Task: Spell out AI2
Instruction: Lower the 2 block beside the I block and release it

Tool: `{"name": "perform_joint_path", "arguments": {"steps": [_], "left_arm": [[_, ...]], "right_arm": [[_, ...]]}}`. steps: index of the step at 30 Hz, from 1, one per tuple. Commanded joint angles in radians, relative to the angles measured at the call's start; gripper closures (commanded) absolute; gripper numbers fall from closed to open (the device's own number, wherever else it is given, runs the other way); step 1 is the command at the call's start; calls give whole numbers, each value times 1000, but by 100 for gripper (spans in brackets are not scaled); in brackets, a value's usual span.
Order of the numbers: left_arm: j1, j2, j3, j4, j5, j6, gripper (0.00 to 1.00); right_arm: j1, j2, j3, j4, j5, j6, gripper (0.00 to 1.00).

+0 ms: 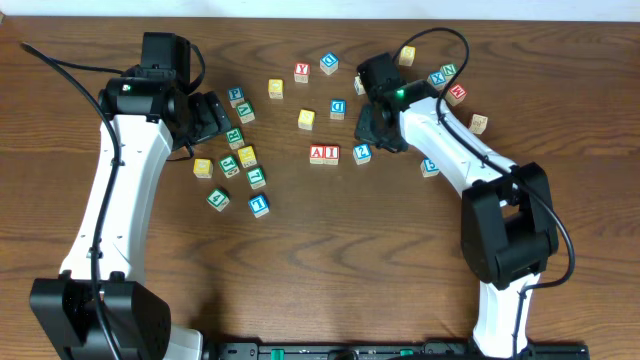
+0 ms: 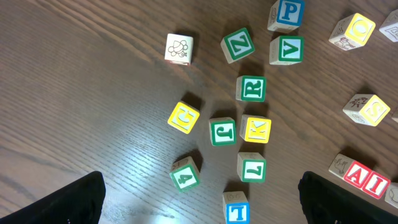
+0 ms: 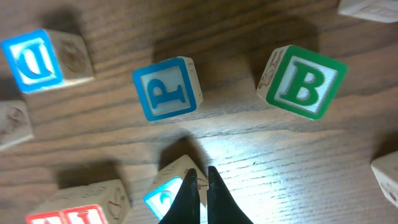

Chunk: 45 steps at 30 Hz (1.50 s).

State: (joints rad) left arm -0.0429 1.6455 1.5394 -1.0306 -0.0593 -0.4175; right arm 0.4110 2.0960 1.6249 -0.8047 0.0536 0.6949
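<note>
Our left gripper [image 1: 218, 118] is spread wide (only its wrist view shows that). Overhead we count three task cubes in one row: the A cube [image 1: 318, 154] touching the I cube [image 1: 332, 154], and the 2 cube [image 1: 362, 153] just beside. The right gripper [image 3: 201, 173], pressed together, half hides the 2 in its wrist view.

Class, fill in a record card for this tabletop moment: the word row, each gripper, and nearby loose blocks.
word row: A cube and I cube sit side by side; the 2 cube follows in line, with a small gap after the I
left gripper: open, holding nothing, over a cluster of other letter cubes
right gripper: shut, with its tips at the 2 cube's top edge and not clamped around it
nearby loose blocks: blue P cube, green B cube
task status: row nearly closed up
</note>
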Motion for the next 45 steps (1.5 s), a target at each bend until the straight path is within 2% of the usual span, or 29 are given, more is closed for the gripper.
{"name": "perform_joint_path", "arguments": {"steps": [1,22,45], "left_arm": [[0,2,9,-5,-20,6,2],[0,2,9,-5,-20,6,2],[0,2,9,-5,-20,6,2]], "right_arm": [[-11,13,-3,-3,-55,-126,99],[3,49,-74,22,-61,-174,99],[42,49,-75,60,-68,-180,99]]}}
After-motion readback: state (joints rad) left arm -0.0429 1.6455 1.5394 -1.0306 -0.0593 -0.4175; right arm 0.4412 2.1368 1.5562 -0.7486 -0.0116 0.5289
